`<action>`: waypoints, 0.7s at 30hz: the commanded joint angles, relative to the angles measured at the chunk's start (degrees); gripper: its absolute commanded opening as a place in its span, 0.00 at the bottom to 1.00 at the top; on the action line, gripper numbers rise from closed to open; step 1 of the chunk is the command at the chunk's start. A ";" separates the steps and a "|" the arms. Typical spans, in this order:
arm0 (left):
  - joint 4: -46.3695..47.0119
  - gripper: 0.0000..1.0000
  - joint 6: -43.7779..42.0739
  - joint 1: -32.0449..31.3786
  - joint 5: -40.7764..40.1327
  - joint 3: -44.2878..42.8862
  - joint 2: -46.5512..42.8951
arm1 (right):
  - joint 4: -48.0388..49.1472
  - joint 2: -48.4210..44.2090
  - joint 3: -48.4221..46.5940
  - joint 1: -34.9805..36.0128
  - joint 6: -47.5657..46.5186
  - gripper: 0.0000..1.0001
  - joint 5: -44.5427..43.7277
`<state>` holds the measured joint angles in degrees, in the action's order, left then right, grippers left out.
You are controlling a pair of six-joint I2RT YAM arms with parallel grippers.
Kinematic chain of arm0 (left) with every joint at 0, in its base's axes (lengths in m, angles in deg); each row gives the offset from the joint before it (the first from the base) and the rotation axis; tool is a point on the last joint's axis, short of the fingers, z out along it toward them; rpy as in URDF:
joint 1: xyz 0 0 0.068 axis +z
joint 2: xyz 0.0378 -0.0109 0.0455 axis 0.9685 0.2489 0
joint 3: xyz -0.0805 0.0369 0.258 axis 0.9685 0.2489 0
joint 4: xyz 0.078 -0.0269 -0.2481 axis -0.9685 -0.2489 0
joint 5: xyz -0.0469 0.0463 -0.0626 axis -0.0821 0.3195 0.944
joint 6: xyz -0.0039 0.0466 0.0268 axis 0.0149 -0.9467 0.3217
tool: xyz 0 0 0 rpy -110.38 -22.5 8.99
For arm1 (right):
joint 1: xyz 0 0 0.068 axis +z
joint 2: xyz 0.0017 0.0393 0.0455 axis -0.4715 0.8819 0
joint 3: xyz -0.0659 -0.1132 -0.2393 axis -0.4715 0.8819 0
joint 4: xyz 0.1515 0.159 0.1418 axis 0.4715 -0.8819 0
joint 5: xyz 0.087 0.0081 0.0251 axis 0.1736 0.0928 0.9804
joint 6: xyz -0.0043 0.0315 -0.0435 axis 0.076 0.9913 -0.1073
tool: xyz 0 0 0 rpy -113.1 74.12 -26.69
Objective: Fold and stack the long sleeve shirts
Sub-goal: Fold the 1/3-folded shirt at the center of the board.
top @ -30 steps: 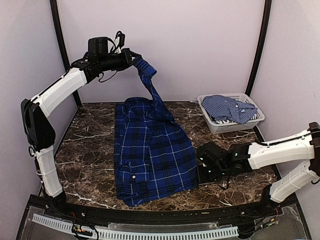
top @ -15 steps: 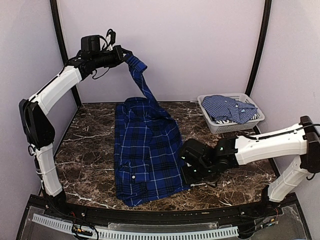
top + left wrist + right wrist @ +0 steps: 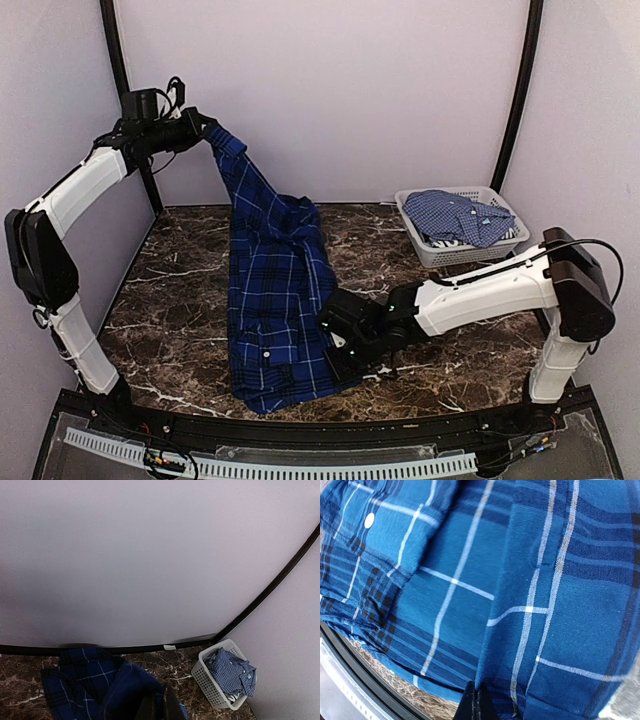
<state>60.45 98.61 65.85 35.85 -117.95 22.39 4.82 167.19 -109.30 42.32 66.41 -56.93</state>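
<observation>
Plaid shirt [image 3: 270, 290] narrower; right pincer [image 3: 475, 700] on edge

There are two shirts: one dark plaid shirt [image 3: 280, 300] and one light checked shirt [image 3: 455, 217]. There is one basket [image 3: 432, 252], pale and latticed. Two robot arms are in view, each ending in one gripper, so two in all: the left gripper [image 3: 204, 125] and the right gripper [image 3: 335, 348]. One marbled tabletop [image 3: 170, 310] lies under everything. Two dark curved poles rise at the back, the left pole [image 3: 118, 80] and the right pole [image 3: 520, 90]. On the plaid cloth, the right wrist view shows one white button [image 3: 369, 520].
</observation>
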 commanded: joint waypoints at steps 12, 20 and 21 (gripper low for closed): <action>4.42 0.00 -2.18 2.53 -2.36 5.12 -7.17 | 4.67 1.09 -2.45 -0.72 -2.89 0.00 7.08; 4.88 0.00 -2.03 2.48 -1.96 1.31 -7.20 | 4.91 1.41 -4.35 -1.57 -3.26 0.00 7.26; 4.21 0.00 -2.15 2.50 -1.97 0.22 -6.75 | 5.25 1.51 -4.49 -1.77 -3.20 0.00 7.50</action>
<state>62.99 97.69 67.99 33.90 -113.95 17.76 8.43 168.74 -112.34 41.34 63.68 -50.44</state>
